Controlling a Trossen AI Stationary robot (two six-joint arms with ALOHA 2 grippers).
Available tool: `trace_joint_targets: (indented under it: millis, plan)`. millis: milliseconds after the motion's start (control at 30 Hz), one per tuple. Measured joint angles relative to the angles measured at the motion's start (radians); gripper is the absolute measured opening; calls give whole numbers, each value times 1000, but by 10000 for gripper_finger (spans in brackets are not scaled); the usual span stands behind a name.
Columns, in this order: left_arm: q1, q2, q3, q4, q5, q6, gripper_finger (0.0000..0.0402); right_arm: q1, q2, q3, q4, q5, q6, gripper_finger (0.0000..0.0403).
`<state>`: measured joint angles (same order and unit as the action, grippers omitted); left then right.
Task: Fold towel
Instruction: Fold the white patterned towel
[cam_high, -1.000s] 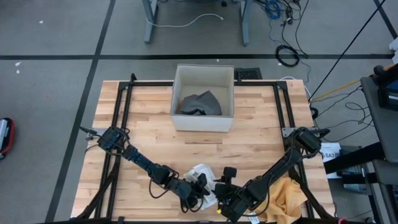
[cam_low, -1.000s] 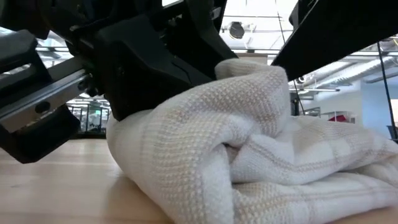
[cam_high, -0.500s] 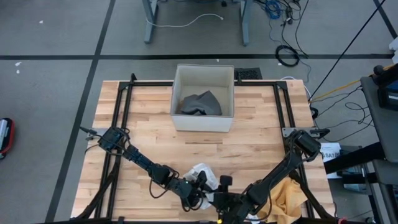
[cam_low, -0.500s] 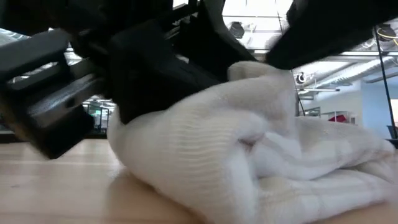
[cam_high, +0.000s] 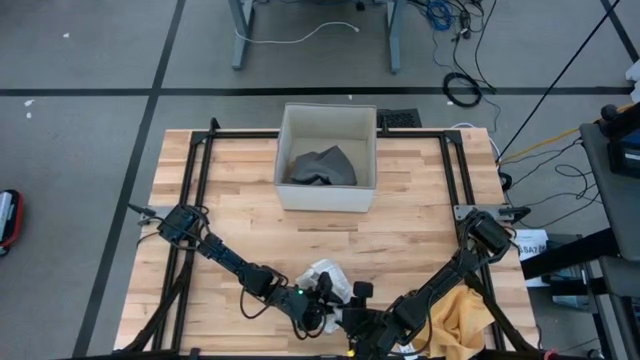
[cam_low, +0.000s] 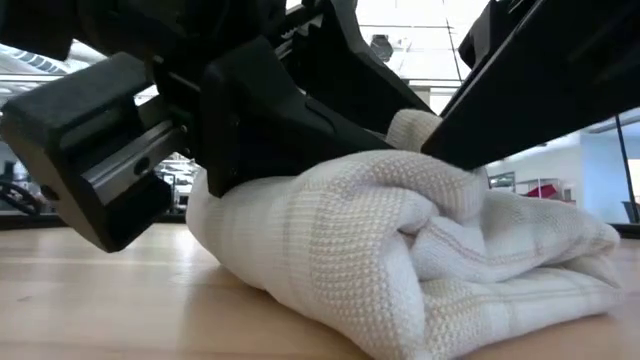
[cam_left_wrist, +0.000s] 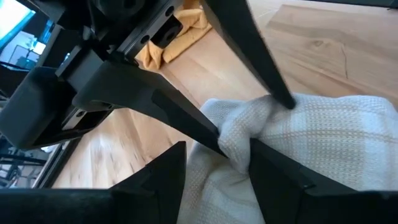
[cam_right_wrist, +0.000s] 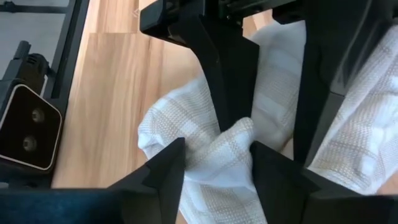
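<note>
A white waffle-weave towel (cam_high: 322, 274) lies bunched in a heap on the wooden table near its front edge, resting on its folded underside (cam_low: 480, 300). My left gripper (cam_left_wrist: 217, 147) comes at it from the left and stands open, with a raised ridge of towel between its fingers. My right gripper (cam_right_wrist: 217, 144) comes from the right, slanting down, and is also open around the same ridge (cam_right_wrist: 225, 140). The two grippers meet fingertip to fingertip over the heap (cam_high: 338, 302). My left gripper straddles the raised ridge (cam_left_wrist: 239, 140) on the heap's top, and cloth lies against the inner sides of both fingers (cam_left_wrist: 261, 168). The fingers slant down from the table's left. The towel stays on the table. My right gripper straddles that ridge from the opposite side, slanting down from the table's right. One finger (cam_low: 500, 110) lies on the towel's top hump (cam_low: 440, 170). Cloth fills the gap between its fingers (cam_right_wrist: 186, 155); a pinch I cannot tell.
A white box (cam_high: 326, 196) holding a grey cloth (cam_high: 322, 165) stands at the table's far middle. A yellow cloth (cam_high: 462, 312) lies at the near right corner. Black frame rails (cam_high: 200, 180) run along both sides. A small camera (cam_right_wrist: 28, 134) sits by the front edge.
My right gripper has gone down and a little toward the table's near edge, onto the towel. My left gripper has tipped on the spot. The towel's top hump has sunk lower and the heap has flattened, still on the table.
</note>
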<state>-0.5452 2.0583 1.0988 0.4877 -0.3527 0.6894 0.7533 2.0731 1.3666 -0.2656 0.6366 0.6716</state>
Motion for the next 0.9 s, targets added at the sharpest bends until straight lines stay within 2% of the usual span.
trace_joint_targets:
  millis: [200, 367, 633, 900]
  plan:
    - [-14, -1, 0, -7, -49, 11, 175, 8, 0, 0, -14, 4, -2, 86]
    - [-37, -2, 0, -2, -180, 61, 175, 34, 0, 0, -39, 47, -2, 12]
    - [-78, -6, 0, 43, -437, 104, 175, 69, 0, 0, -122, 120, 116, 9]
    - [-105, -6, 0, 17, -722, 129, 175, 82, 0, 0, -166, 134, 207, 4]
